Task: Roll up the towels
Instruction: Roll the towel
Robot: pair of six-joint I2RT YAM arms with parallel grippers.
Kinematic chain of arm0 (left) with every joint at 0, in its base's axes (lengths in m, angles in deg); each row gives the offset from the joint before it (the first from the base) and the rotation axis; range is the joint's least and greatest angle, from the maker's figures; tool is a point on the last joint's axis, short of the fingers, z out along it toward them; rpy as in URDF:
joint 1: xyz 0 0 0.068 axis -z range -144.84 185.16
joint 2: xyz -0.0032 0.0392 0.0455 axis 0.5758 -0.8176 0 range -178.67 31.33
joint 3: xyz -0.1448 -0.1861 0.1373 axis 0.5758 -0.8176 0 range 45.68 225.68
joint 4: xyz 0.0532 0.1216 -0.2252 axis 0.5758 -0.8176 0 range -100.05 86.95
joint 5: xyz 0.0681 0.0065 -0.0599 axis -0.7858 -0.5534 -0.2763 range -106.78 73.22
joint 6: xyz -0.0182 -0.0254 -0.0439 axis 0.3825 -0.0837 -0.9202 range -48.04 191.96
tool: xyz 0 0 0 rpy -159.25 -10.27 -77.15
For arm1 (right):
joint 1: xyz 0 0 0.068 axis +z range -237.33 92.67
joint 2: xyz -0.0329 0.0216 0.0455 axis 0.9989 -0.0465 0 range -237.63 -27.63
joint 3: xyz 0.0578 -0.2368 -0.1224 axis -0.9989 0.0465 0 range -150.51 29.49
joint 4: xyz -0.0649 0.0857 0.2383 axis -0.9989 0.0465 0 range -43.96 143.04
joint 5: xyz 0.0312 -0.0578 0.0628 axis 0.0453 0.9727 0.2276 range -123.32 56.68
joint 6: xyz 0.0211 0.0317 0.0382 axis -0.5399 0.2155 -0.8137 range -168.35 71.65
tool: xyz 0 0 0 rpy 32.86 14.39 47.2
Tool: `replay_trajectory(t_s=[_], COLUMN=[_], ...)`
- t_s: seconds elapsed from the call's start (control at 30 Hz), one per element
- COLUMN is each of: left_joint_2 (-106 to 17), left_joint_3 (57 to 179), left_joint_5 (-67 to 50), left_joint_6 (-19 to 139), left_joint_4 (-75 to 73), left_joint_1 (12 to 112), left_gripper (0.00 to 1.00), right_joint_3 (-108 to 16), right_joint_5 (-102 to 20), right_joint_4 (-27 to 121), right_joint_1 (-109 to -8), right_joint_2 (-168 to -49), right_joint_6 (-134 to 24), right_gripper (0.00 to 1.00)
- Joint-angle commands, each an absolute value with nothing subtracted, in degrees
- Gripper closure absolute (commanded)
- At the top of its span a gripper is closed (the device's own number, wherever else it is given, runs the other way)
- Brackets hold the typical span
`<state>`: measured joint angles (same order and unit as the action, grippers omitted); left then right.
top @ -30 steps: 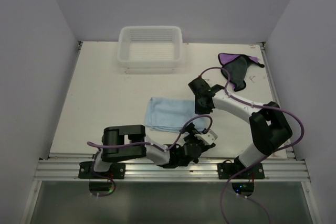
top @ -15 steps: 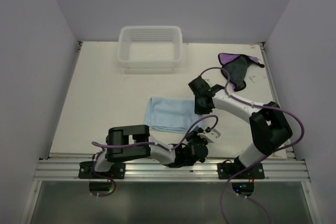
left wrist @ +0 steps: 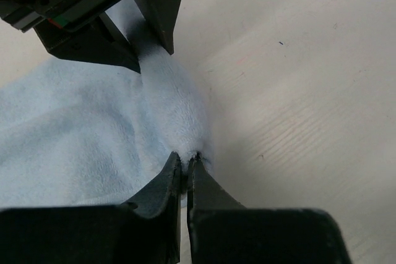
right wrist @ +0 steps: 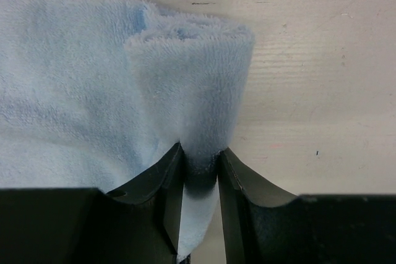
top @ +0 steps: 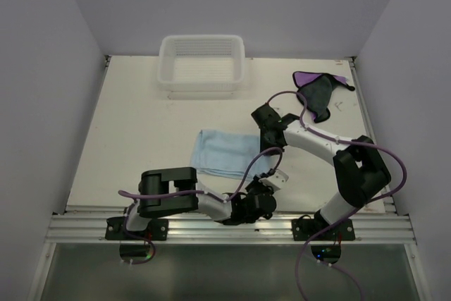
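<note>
The light blue towel (top: 227, 151) lies flat mid-table, its right edge curled into a short roll (right wrist: 198, 60). My right gripper (right wrist: 200, 154) is part open around the far end of that roll. The left gripper (left wrist: 185, 160) is shut on its near end, pinching a thin ridge of cloth. In the top view the left gripper (top: 268, 173) and right gripper (top: 270, 146) face each other along the towel's right edge. The right gripper's fingers (left wrist: 162, 17) show at the top of the left wrist view. The purple and dark towel (top: 318, 93) lies crumpled at the back right, apart from both grippers.
A white basket (top: 202, 82) stands at the back of the table, left of centre. Purple cables loop over both arms. Walls close in the table on the left, right and back.
The left gripper was open a second ago; it has slid to the towel's near right corner and shut on it. The right gripper stays on the far end of the edge.
</note>
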<state>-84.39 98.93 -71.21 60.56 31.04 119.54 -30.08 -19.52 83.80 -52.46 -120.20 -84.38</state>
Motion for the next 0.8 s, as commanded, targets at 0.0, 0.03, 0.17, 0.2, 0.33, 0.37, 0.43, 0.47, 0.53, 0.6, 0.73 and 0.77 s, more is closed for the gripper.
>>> replay_trajectory(t_s=[0.0,0.03,0.17,0.2,0.33,0.37,0.43,0.47,0.53,0.6,0.73,0.77], left_joint_2=[-80.4,-79.6,-76.9,-76.4,-74.3,-73.9,-73.2,-73.0,-72.3,-71.8,-70.3,-70.0], left_joint_3=[96.8,96.3,93.3,92.1,90.4,90.2,89.7,89.5,88.8,88.5,87.4,87.1], left_joint_5=[-70.0,-69.2,-67.1,-66.7,-64.9,-64.6,-63.7,-63.5,-63.2,-63.4,-63.6,-63.7], left_joint_6=[52.3,49.5,43.6,42.6,38.0,37.3,34.8,34.3,33.7,33.6,32.7,32.5], left_joint_4=[28.9,28.2,27.6,27.7,26.0,25.7,24.7,24.8,24.6,24.5,24.0,23.8], left_joint_1=[119.2,119.1,118.2,117.9,117.3,117.3,117.3,117.4,117.4,117.4,117.4,117.4], left_gripper=[1.00,1.00,1.00,1.00,1.00,1.00,1.00,1.00,1.00,1.00,1.00,1.00], right_joint_3=[-33.0,-33.3,-34.1,-34.1,-34.8,-34.8,-35.0,-35.0,-35.2,-35.3,-35.7,-35.8], right_joint_5=[-18.5,-18.6,-18.7,-18.8,-18.3,-18.2,-18.2,-18.2,-18.2,-18.2,-18.0,-17.8], right_joint_4=[84.1,83.9,83.9,83.8,83.7,83.7,83.6,83.6,83.2,83.0,82.9,83.0], right_joint_1=[-52.4,-52.5,-52.5,-52.4,-52.4,-52.5,-52.5,-52.5,-52.5,-52.4,-52.6,-52.5], right_joint_2=[-120.2,-120.3,-120.5,-120.6,-121.1,-121.3,-121.8,-121.9,-122.4,-122.7,-123.8,-123.9], right_joint_6=[-84.8,-84.8,-84.8,-84.8,-84.6,-84.6,-84.5,-84.5,-84.4,-84.3,-84.1,-84.0], right_gripper=[0.69,0.68,0.63,0.62,0.57,0.57,0.57,0.57,0.57,0.56,0.55,0.54])
